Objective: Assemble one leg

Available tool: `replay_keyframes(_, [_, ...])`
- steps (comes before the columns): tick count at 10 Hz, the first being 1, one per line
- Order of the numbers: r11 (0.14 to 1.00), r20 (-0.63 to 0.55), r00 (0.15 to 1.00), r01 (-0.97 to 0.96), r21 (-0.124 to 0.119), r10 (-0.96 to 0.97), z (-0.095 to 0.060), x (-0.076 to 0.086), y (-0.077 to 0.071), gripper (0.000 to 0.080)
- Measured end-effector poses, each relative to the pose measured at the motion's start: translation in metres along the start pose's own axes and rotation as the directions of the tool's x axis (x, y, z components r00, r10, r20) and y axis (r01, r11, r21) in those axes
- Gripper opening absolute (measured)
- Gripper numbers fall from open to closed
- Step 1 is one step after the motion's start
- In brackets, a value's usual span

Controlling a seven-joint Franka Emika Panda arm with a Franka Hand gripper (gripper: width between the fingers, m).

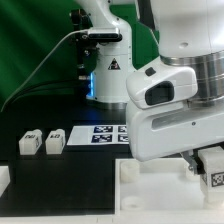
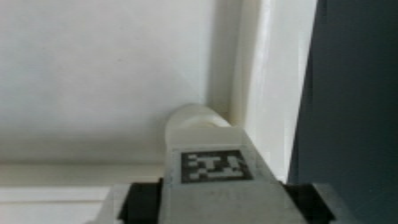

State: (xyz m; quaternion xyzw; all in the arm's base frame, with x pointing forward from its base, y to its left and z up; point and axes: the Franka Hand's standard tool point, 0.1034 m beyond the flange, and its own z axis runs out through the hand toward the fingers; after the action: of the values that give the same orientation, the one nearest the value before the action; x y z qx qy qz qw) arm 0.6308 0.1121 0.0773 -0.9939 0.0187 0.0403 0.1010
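Tray rim [image 2: 267, 60] just beside leg [image 2: 210, 140]; table [image 1: 60, 175] free toward exterior view's left.

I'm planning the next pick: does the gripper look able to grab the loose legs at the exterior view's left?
Probably not yet: the gripper seems shut on a leg. The loose legs lie uncovered.
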Motion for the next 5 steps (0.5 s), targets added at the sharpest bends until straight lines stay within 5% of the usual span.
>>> replay_keyframes(1, [0.978, -0.023, 0.978, -0.209, 0.020, 0.209, 0.0000, 0.0016, -0.0003, 0.0297])
replay_keyframes(2, [0.899, -0.029, 0.899, -0.434, 0.066, 0.436, 0.0004, 0.0013, 0.0004, 0.0297])
replay_keyframes(3, [0.802, -0.010, 0.804, -0.591, 0.086, 0.594, 0.0006, 0.0012, 0.0003, 0.0297])
replay_keyframes(5, [0.716, 0.005, 0.720, -0.691, 0.096, 0.694, 0.0004, 0.0014, 0.0007, 0.0297])
